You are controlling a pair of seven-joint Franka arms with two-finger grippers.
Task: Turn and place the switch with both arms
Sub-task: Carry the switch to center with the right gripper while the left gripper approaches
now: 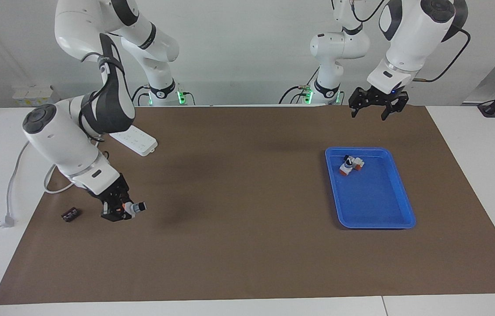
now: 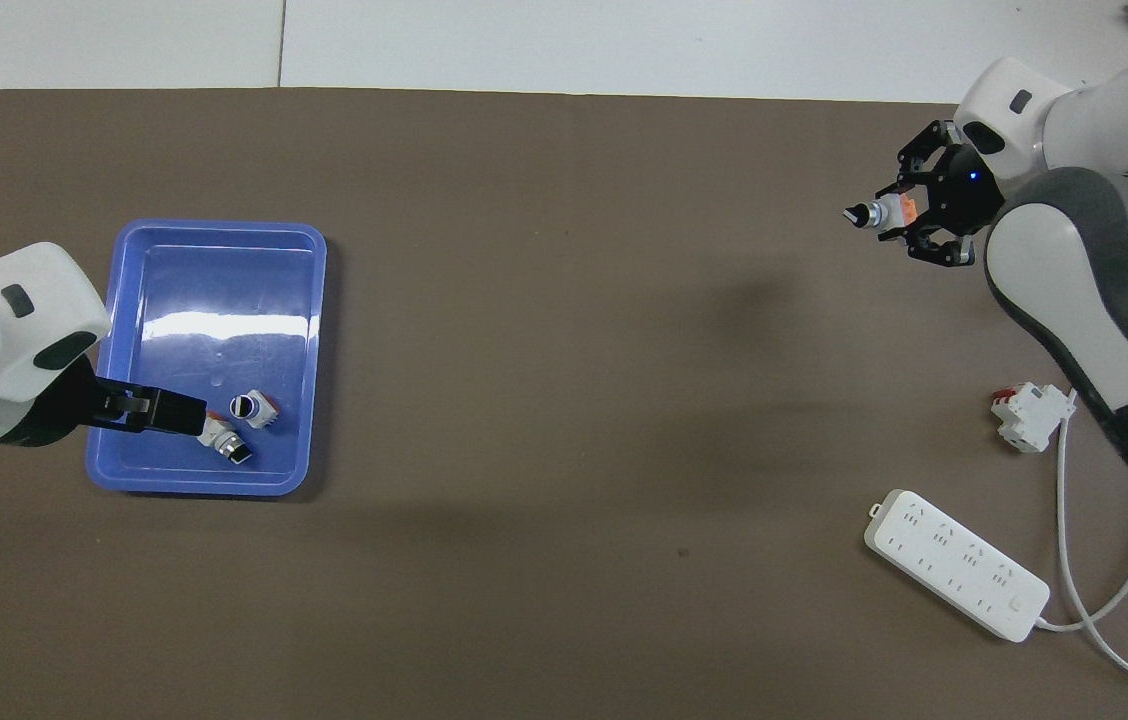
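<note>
My right gripper (image 1: 122,210) is shut on the switch (image 1: 135,207), whose orange end sits between the fingers while the silver-black knob tip pokes out sideways. It hangs well above the brown mat at the right arm's end of the table. In the overhead view the switch (image 2: 874,213) sticks out of the right gripper (image 2: 909,215) toward the table's middle. My left gripper (image 1: 369,115) waits open, high in the air with nothing in it. Seen from overhead, the left gripper (image 2: 186,414) covers the blue tray's edge.
A blue tray (image 1: 374,219) at the left arm's end holds two small switch-like pieces (image 1: 351,165). A white power strip (image 2: 954,563) with its cable, a white-and-red block (image 2: 1029,415) and a small black part (image 1: 70,214) lie near the right arm.
</note>
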